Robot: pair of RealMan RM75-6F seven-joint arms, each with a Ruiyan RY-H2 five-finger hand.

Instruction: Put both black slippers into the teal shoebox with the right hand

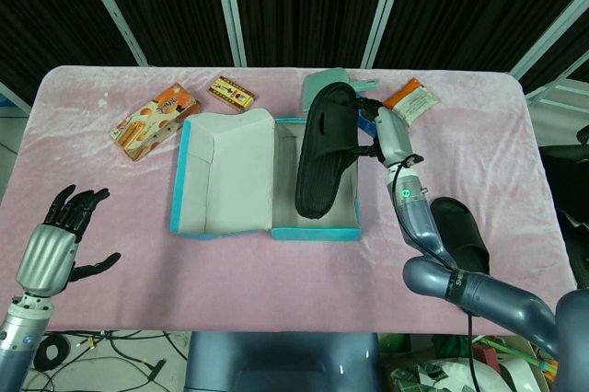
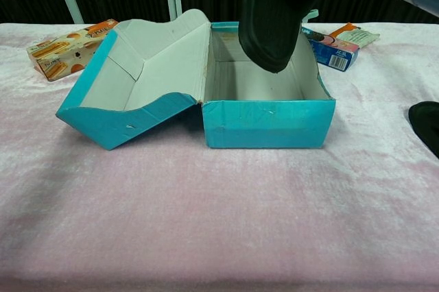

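My right hand (image 1: 385,137) grips one black slipper (image 1: 324,149) by its strap and holds it in the air over the open teal shoebox (image 1: 311,231), heel end lower. In the chest view that slipper (image 2: 272,11) hangs above the box's (image 2: 267,124) white inside, clear of its floor. The second black slipper (image 1: 460,235) lies on the pink cloth to the right of the box, and only its edge (image 2: 426,122) shows in the chest view. My left hand (image 1: 57,245) hovers open at the table's front left, holding nothing.
The box's lid (image 1: 221,171) lies folded open to the left. Behind the box sit a grey-green dustpan (image 1: 322,88), a blue snack pack (image 2: 332,51) and an orange packet (image 1: 411,100). Two biscuit boxes (image 1: 154,120) (image 1: 231,91) lie at the back left.
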